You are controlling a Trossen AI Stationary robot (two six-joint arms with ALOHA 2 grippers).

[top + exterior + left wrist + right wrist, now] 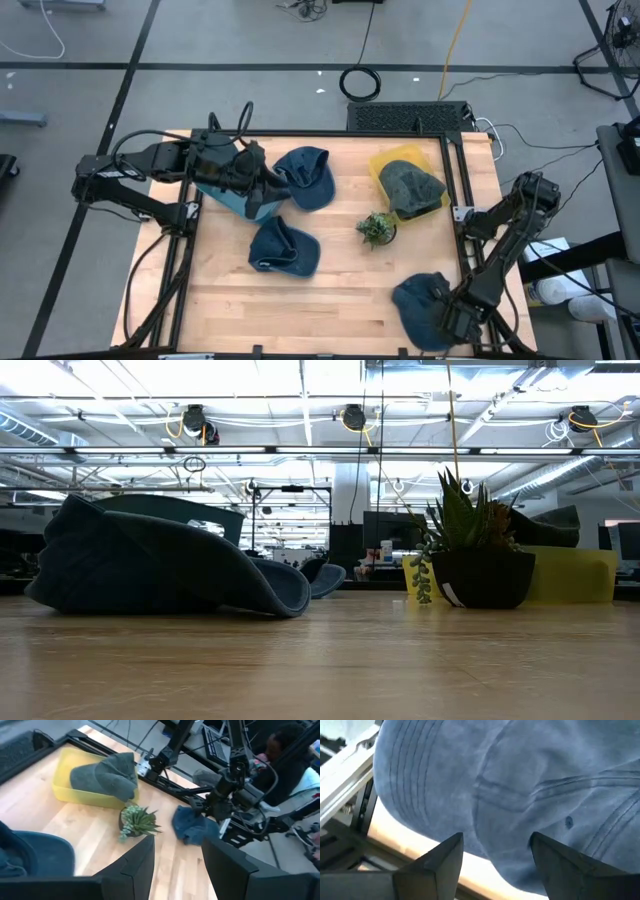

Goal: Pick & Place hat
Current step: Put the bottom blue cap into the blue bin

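A blue hat [420, 303] lies at the table's near right corner, and it fills the right wrist view [520, 780]. My right gripper [495, 842] points down at it, open, with a finger on each side of a crease in the crown. My left gripper [177, 845] hangs open over the far left of the table [268, 185], with nothing between its fingers. Two more blue hats [305, 178] [283, 247] lie flat on the wood. A grey-green hat [412, 187] sits in the yellow bin [385, 165]. My right gripper comes at the blue hat's crown [500, 805] from above, pointing down. I cannot tell whether its fingertips touch the cloth. The hat lies flat on the table.
A small potted plant [377, 229] stands mid-table between the hats and the bin. A paler blue bin stands under my left arm. Black frame rails [455, 180] border the table. Bare wood [320, 310] lies along the near edge.
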